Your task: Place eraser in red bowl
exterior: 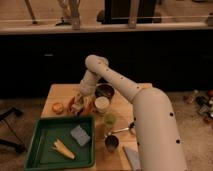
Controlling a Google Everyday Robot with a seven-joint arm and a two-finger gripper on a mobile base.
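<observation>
The red bowl (86, 106) sits on the wooden table (60, 92), left of the white cup (102, 104). Only parts of its reddish-orange rim show, because my gripper (78, 103) hangs right over it, reaching down from the white arm (115, 80). Something pale shows at the gripper's tip inside the bowl area. I cannot tell whether it is the eraser.
A dark bowl (105, 91) stands behind the white cup. A small round orange thing (58, 107) lies left of the gripper. A green tray (45, 150) holds a grey sponge (80, 135) and a yellow item (62, 148). A green cup (109, 119), dark cup (111, 142) and spoon (122, 130) stand nearer.
</observation>
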